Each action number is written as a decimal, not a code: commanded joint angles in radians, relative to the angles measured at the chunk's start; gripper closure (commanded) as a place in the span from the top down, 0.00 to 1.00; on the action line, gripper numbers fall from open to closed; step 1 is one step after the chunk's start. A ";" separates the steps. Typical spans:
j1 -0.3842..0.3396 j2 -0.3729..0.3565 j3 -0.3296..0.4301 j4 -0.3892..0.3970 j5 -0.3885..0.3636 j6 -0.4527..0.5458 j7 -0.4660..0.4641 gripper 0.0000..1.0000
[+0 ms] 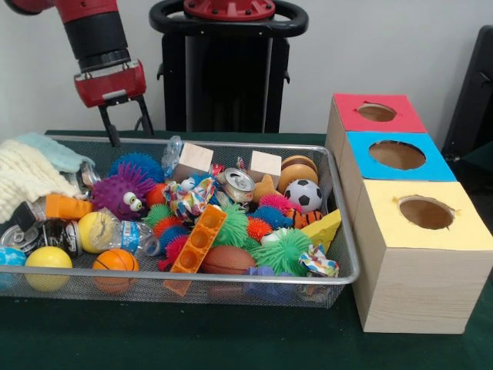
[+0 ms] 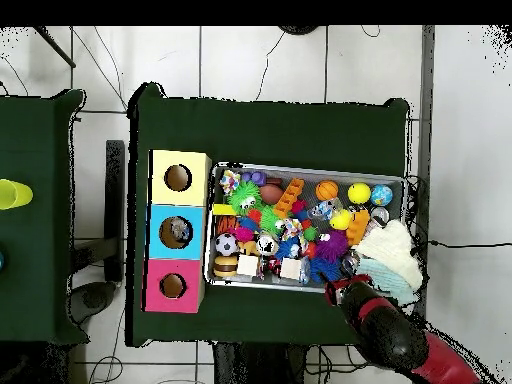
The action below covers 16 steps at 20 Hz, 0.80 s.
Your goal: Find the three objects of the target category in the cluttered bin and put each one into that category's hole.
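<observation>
Bin (image 1: pixel 231 277) of silver wire mesh sits on the green table, long axis running left to right, its right end just beside the three holed boxes (image 1: pixel 416 285). Toys are heaped inside, many half buried; the cloth (image 1: pixel 23 181) is cut off at the left. The gripper (image 1: pixel 129 129) hovers over the far-left rim, fingers spread, empty.

One wire bin (image 1: pixel 345 254); three wooden boxes, each with one round hole: red (image 1: pixel 375 112), blue (image 1: pixel 397 155), yellow (image 1: pixel 426 213); two plain wooden cubes (image 1: pixel 194 158); one soccer ball (image 1: pixel 306 194); one mini basketball (image 1: pixel 115 260); two yellow balls (image 1: pixel 48 258); one purple spiky creature (image 1: pixel 123 191); one crushed can (image 1: pixel 238 183); one orange brick (image 1: pixel 199 239); one cheese wedge (image 1: pixel 324 228)
</observation>
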 commanded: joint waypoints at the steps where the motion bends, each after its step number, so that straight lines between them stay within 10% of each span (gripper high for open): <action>1: 0.068 -0.032 -0.085 0.048 0.072 -0.096 0.332 1.00; 13: 0.148 0.025 -0.143 0.042 0.102 -0.170 0.361 1.00; 14: 0.008 -0.094 -0.046 0.018 0.145 0.001 0.301 1.00; 16: -0.002 -0.091 -0.042 0.010 0.140 -0.004 0.295 1.00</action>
